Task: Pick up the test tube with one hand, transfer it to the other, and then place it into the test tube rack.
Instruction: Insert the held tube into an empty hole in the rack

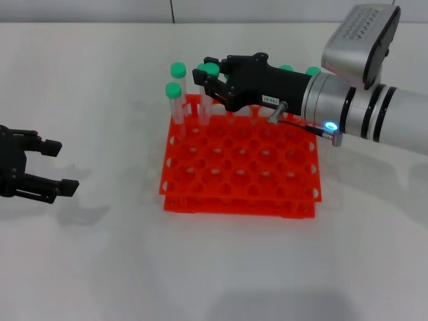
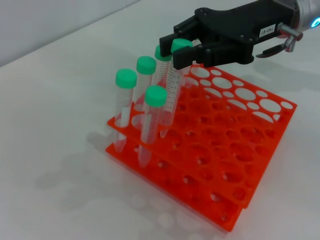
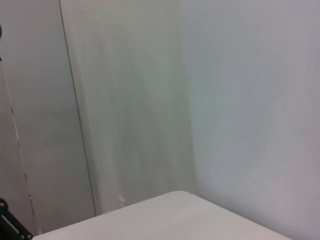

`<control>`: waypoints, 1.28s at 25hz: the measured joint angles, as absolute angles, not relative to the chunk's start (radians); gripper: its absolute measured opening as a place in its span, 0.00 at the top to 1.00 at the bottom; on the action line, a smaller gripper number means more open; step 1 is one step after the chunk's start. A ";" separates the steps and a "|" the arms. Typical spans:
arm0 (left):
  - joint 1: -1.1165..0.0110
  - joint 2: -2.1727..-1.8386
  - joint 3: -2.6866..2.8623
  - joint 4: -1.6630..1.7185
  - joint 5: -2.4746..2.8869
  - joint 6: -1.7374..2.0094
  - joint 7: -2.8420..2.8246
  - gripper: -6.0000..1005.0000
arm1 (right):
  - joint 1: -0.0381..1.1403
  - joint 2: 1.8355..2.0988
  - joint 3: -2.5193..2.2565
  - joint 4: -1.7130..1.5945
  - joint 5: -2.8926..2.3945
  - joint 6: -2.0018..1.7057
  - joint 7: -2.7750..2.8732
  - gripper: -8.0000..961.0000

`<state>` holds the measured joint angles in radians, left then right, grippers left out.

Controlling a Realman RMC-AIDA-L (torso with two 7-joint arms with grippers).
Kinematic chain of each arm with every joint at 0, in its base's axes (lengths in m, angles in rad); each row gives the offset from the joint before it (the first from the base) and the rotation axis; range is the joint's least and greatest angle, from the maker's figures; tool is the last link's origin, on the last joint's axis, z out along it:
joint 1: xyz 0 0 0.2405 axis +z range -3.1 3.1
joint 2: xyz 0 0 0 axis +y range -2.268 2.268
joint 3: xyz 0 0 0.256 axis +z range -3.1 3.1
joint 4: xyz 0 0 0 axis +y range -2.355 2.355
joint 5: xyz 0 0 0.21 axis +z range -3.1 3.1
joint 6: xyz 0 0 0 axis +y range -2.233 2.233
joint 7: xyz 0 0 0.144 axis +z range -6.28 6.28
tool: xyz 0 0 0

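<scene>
Orange-red and nearest the head camera, the test tube rack (image 1: 241, 175) sits on the white table (image 1: 100, 267), most of its round holes vacant. At its far left corner the right gripper (image 1: 208, 85), black with a small white label, closes its fingers (image 2: 182, 55) just below the green cap of the test tube (image 2: 172, 90), which stands nearly upright with its lower end down in a rack hole. Four more green-capped tubes (image 2: 123, 107) stand around it in the same corner, touching or nearly so; two further green caps (image 1: 313, 71) show behind the right arm at the rack's back edge. Well apart at the table's left edge, the left gripper (image 1: 47, 167) hangs above the tabletop with its fingers spread wide and nothing between them. Bare tabletop lies in front of and left of the rack.
</scene>
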<state>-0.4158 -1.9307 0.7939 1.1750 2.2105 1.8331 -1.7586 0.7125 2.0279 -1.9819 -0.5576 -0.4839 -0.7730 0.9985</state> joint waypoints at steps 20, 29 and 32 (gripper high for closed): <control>-0.419 -1.931 0.795 1.162 2.210 1.824 -1.747 0.12 | 0.713 2.028 -1.983 -0.557 -0.487 -0.737 1.002 0.73; -0.425 -1.931 0.795 1.160 2.210 1.822 -1.747 0.12 | 0.714 2.028 -1.985 -0.557 -0.489 -0.734 1.012 0.72; -0.426 -1.931 0.795 1.159 2.210 1.822 -1.747 0.12 | 0.714 2.028 -1.985 -0.557 -0.489 -0.733 1.012 0.72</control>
<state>-0.4256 -1.9313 0.7946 1.1592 2.2104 1.8223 -1.7471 0.7140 2.0279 -1.9850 -0.5568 -0.4894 -0.7330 1.0123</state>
